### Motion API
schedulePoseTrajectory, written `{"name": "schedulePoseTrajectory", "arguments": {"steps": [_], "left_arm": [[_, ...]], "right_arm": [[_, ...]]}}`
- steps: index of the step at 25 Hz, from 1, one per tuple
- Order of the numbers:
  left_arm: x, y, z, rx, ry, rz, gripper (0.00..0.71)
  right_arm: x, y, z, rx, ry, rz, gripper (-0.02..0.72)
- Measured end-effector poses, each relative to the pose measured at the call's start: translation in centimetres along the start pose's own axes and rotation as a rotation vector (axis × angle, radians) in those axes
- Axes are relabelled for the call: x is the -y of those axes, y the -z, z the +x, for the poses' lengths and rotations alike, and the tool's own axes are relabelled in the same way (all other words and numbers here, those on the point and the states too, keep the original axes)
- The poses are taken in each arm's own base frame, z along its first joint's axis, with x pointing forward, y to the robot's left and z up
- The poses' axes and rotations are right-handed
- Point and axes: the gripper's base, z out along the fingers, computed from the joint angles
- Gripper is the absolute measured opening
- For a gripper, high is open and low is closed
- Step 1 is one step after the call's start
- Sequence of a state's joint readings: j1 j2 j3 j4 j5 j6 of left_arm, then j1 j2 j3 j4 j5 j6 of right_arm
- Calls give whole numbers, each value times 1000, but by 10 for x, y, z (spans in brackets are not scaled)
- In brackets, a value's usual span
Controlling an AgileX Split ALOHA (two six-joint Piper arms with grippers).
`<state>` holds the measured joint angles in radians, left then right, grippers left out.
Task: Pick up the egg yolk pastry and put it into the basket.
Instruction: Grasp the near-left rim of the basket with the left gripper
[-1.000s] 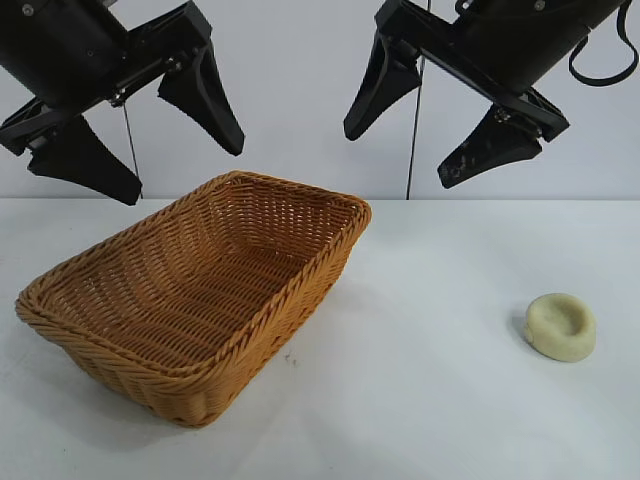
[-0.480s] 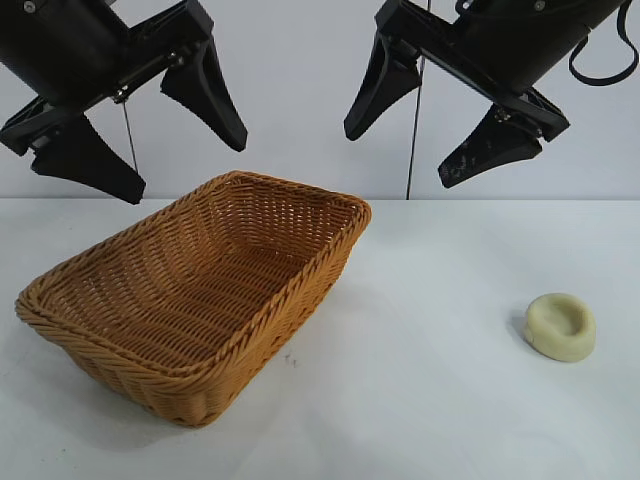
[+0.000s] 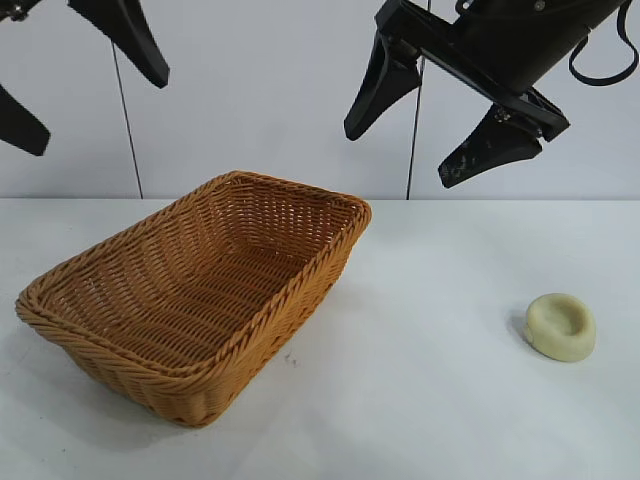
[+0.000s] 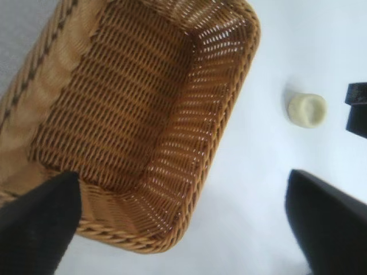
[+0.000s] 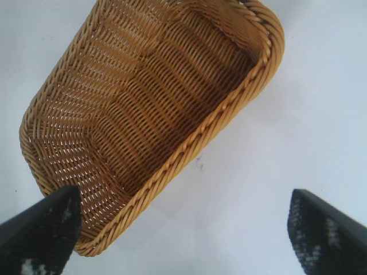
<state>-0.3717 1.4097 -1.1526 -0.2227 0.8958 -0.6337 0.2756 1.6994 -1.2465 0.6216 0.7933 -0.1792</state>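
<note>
Probably light, soft, crushable pastry (image 3: 561, 326): best pinched gently across its sides by wide-open, empty right gripper (image 3: 445, 128); left gripper (image 3: 85, 80) likewise spread, empty.

I am looking at what appears to be a robotics lab or test bench, not a home or kitchen. A plain white table (image 3: 430, 400) fills the lower part of my exterior view, backed by a bare white wall (image 3: 270, 90) with thin dark vertical lines. Only two props sit on the table: a wicker basket (image 3: 60, 310) and an egg yolk pastry (image 3: 561, 326). Black robot arms hang overhead. No furniture or household clutter shows.
</note>
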Motion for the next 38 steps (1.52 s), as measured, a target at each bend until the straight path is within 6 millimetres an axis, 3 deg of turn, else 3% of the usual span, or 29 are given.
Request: {"name": "schedulePoseTrajectory", "arguments": {"steps": [4,11,17,29,35,38], "left_arm": [[-1,-3,2,42,118,-52,692],[-32,-32,22,5,354,-160,692],[-51,-53,35,35,590,-154,692],[-52,-58,31,91,623,-132,692],[-59,-93,29,62,627,-209,692],[-64,-126,26,57,623,-217,692]], "right_arm": [[0,0,0,0,0,0,696],[0,0,0,1,0,0,696],[0,0,0,1,0,0,696],[0,0,0,1,-2,-2,696],[0,0,0,1,-2,-2,696],[0,0,0,1,-2,-2,696]]}}
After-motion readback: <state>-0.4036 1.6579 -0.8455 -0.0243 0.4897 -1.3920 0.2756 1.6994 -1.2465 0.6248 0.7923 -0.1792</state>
